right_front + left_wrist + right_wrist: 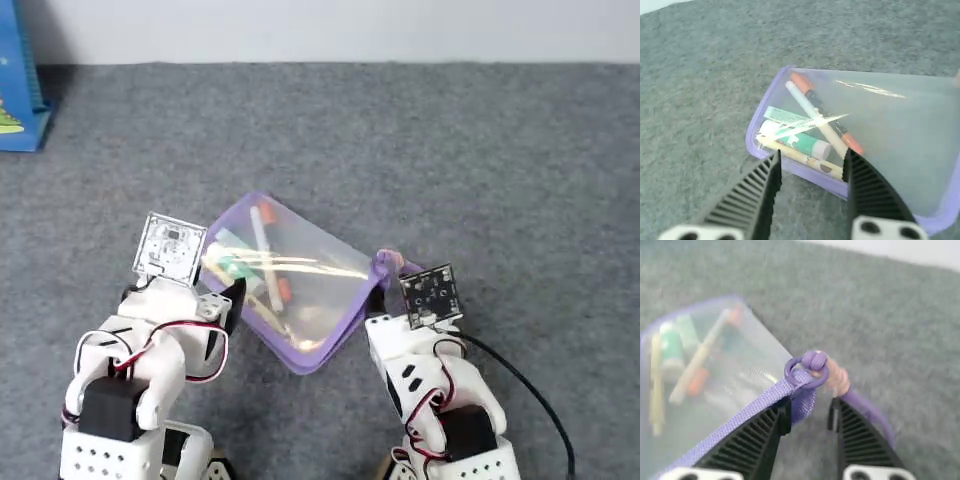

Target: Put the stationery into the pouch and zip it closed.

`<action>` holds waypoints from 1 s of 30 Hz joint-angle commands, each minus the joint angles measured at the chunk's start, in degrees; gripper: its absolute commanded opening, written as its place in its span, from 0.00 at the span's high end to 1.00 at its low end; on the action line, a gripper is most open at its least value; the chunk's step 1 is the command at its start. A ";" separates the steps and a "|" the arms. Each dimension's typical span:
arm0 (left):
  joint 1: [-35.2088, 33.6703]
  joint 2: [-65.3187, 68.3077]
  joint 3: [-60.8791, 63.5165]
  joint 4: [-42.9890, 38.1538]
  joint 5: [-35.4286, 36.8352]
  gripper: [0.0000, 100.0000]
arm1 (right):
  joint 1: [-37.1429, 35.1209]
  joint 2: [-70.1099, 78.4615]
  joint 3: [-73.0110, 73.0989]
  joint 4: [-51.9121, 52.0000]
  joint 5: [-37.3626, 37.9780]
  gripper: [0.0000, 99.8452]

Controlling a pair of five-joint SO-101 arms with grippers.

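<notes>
no text or number is legible on the pouch [310, 290] or elsewhere.

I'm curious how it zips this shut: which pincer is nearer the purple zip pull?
Right. The right pincer sits just beside the zip pull at the pouch's corner; the left pincer is at the pouch's opposite end, by the pens.

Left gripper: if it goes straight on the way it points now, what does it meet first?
Probably the pouch, at its purple edge just ahead of the left gripper; depth is unclear.

Pouch [300, 285] on grey carpeted table [480, 150]
</notes>
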 commanded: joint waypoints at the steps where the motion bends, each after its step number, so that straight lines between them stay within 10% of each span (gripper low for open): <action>1: -2.64 -0.79 -3.12 0.35 0.26 0.80 | 0.48 -0.13 -6.42 8.22 0.35 0.82; 13: -3.52 -0.79 -2.77 0.44 0.26 0.80 | 4.70 0.04 -24.62 29.32 3.69 0.82; 25: -5.27 -0.79 -2.77 3.87 0.18 0.82 | 4.97 19.74 -29.89 27.74 -1.76 0.82; 30: -13.01 -0.79 -2.68 1.85 -1.41 0.98 | 10.95 20.26 -29.71 24.57 -1.76 0.91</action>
